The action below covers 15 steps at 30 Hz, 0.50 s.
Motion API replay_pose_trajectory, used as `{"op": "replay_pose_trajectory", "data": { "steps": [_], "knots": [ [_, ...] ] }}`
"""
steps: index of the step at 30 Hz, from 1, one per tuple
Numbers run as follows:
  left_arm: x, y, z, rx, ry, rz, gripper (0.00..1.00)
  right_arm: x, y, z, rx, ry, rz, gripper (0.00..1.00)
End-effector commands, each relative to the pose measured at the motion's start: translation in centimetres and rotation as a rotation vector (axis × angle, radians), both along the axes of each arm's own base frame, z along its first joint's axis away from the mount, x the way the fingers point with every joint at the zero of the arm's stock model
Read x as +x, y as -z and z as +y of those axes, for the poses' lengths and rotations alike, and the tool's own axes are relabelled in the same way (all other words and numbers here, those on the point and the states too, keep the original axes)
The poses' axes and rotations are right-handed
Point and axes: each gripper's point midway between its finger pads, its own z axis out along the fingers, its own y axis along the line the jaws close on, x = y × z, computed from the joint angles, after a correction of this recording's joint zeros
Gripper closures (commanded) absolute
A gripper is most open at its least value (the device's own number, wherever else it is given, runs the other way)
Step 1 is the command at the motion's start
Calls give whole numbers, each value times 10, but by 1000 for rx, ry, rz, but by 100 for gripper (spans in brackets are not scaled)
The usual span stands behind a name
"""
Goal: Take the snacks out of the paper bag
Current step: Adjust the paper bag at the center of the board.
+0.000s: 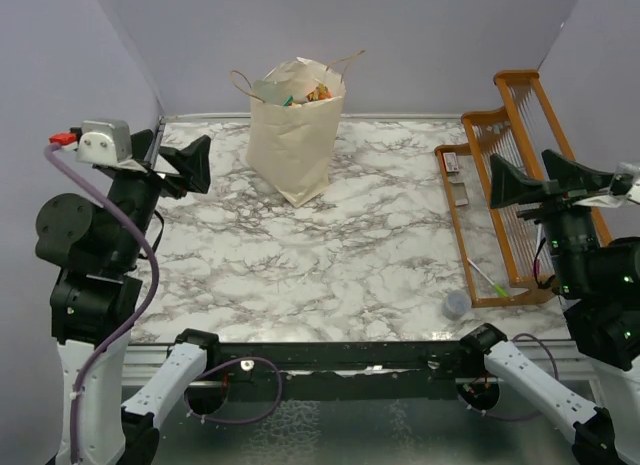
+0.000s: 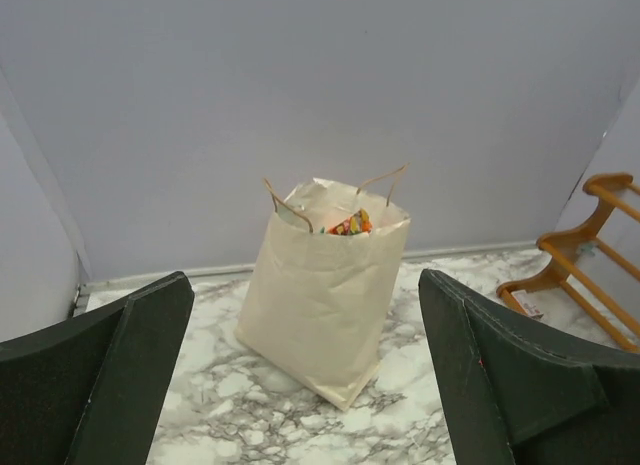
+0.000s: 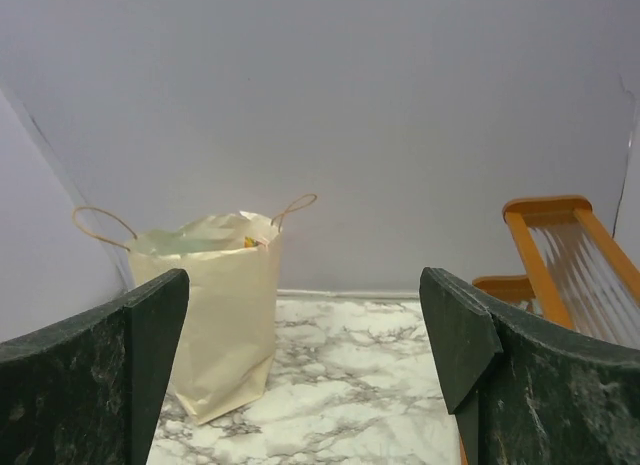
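Note:
The cream paper bag stands upright at the back middle of the marble table, its thin tan loop handles up. Colourful snacks peek from its open top, mostly hidden inside. The bag also shows in the left wrist view, with snacks at its mouth, and in the right wrist view. My left gripper is open and empty, held above the table's left side, well short of the bag. My right gripper is open and empty, over the wooden rack at the right.
An orange wooden rack with thin rods lies along the right side, a small label card on it. A green pen and a small grey cap lie near the front right. Grey walls enclose the table.

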Motion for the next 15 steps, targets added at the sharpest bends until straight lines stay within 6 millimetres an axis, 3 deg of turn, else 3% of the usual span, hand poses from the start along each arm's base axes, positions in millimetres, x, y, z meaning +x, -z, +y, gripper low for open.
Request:
{"op": "replay_pose_trajectory", "data": {
  "steps": [1, 9, 15],
  "knots": [
    [30, 20, 2, -15, -41, 19, 1, 27, 23, 11, -4, 6, 60, 1],
    [86, 97, -4, -12, -61, 130, 1, 71, 81, 25, -18, -7, 195, 1],
    [120, 156, -11, -16, -51, 229, 1, 91, 124, 47, -45, -123, 308, 1]
  ]
}}
